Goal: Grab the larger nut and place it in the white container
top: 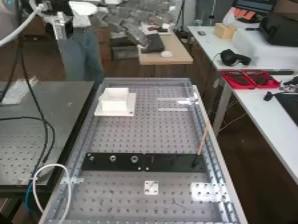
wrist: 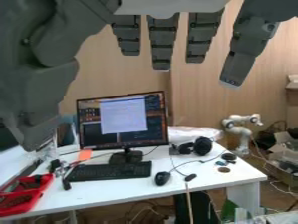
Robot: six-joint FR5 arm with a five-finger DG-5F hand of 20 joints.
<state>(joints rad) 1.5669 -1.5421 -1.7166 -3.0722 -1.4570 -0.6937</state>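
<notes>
"Right, begin at the left of the high view."

"Smaller nut (top: 91, 158), standing on the flat black bar (top: 174, 162). Larger nut (top: 113, 158), the task's part, just to its right on the same bar."

"White container (top: 115, 103)?"

"On the perforated desk (top: 163, 135), farther from the camera than the bar and apart from the larger nut."

"Condition of the hand (top: 125, 22)?"

"Located near the high view's top edge. In the wrist view its fingers (wrist: 161, 42) hang straight and spread wide, holding nothing."

"Continue rightward."

"Bearing (top: 134, 158), on the bar, next in the row after the larger nut. Thin wooden stick (top: 202, 142), tilted, at the bar's right portion. Finally, red trays (top: 229, 80) on a white table (top: 259, 106)."
</notes>
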